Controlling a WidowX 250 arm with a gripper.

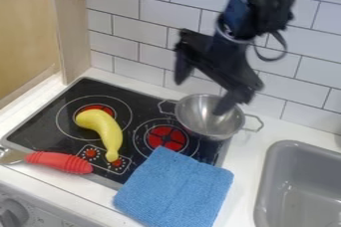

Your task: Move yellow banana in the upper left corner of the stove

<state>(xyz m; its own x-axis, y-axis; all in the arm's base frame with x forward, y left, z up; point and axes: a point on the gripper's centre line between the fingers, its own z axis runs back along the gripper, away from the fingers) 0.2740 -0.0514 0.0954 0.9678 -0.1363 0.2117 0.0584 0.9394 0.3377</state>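
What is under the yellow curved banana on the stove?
The banana lies partly over the round burner with red centre and, at its narrow end, over the dial panel. What it covers directly cannot be seen.

- I have my black arm [241, 9] coming in from the top edge, right of centre.
- My wrist [233, 34] angles downward, a cable looping beside it.
- My gripper [200, 97] hangs tilted, its two fingers [230, 100] spread wide apart, one lower.
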